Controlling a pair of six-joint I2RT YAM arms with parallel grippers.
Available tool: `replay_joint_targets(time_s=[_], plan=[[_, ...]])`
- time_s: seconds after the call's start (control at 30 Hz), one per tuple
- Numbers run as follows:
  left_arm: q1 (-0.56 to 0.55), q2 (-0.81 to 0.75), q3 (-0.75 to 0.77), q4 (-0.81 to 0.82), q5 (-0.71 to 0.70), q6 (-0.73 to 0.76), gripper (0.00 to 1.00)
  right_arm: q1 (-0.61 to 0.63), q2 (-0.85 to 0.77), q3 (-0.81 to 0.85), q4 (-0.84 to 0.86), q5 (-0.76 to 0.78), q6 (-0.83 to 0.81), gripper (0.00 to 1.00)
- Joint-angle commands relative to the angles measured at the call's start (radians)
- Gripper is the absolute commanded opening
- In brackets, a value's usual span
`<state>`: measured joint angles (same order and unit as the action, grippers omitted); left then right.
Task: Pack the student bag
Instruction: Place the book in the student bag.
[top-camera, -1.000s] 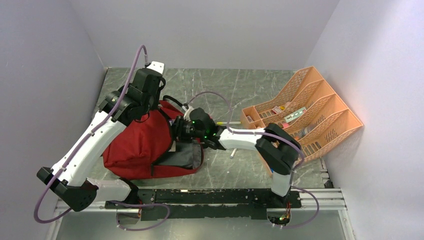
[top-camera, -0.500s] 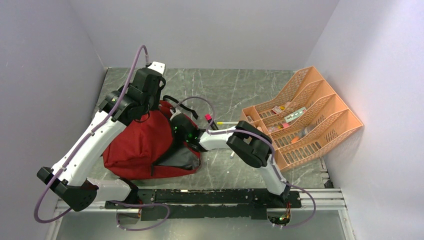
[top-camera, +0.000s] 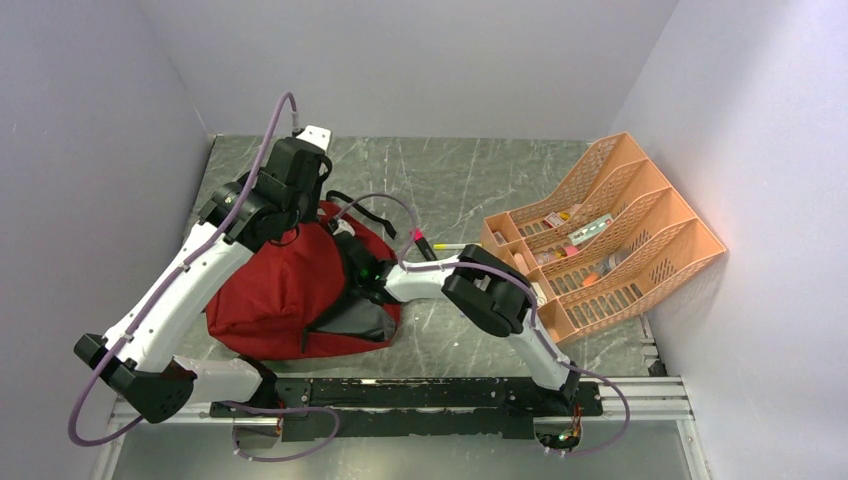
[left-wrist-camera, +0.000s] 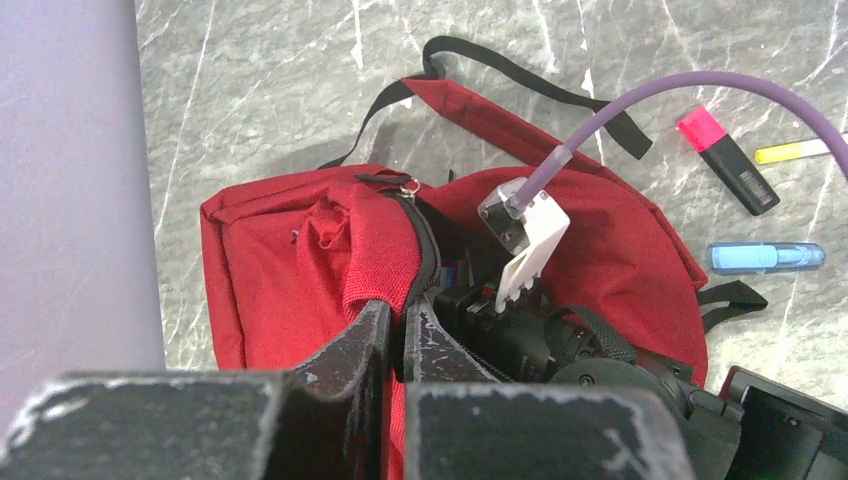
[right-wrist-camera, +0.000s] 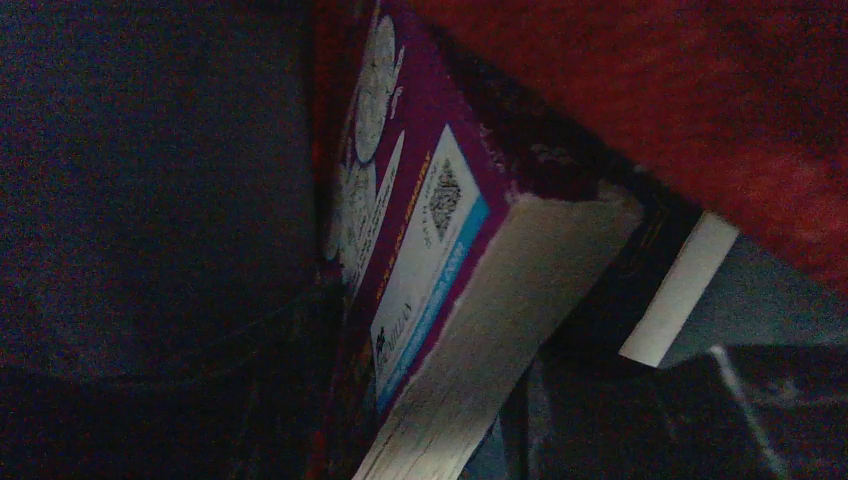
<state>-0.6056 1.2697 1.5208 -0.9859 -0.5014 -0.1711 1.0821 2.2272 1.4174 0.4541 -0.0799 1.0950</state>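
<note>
The dark red student bag (top-camera: 265, 295) lies left of centre on the table, its opening facing right. My left gripper (left-wrist-camera: 397, 312) is shut on the red zipper edge of the student bag (left-wrist-camera: 260, 240) and holds the mouth up. My right gripper (top-camera: 352, 268) reaches deep inside the opening, its fingertips hidden from above. In the dim right wrist view a purple-covered book (right-wrist-camera: 470, 300) stands tilted inside the bag between my right gripper's (right-wrist-camera: 455, 440) fingers. A narrow gap shows beside its page edge, so the jaws stand open around it.
An orange plastic desk organiser (top-camera: 640, 215) holding several small items stands at the right wall. A pink-capped highlighter (left-wrist-camera: 726, 160), a yellow pen (left-wrist-camera: 795, 151) and a blue marker (left-wrist-camera: 765, 257) lie on the table right of the bag. A purple cable (left-wrist-camera: 690, 88) arcs over it.
My right arm has pushed further left into the bag's mouth, carrying the book inside, and its jaws have widened. The left gripper has kept its hold on the bag edge.
</note>
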Motion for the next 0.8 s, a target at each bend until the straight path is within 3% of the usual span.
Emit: replay_joint_targets(time_s=[0.0,0.23,0.77], plan=[[0.005,-0.037,-0.006,0.046,-0.004,0.018,0.05,0.003,-0.065,-0.009,-0.049,0.049,-0.072,0.62],[0.004,-0.049,-0.016,0.049,-0.004,0.023,0.05,-0.006,-0.157,-0.067,-0.093,0.118,-0.151,0.84],[0.006,-0.060,-0.043,0.048,-0.016,0.024,0.05,-0.039,-0.463,-0.319,-0.188,0.287,-0.289,0.86]])
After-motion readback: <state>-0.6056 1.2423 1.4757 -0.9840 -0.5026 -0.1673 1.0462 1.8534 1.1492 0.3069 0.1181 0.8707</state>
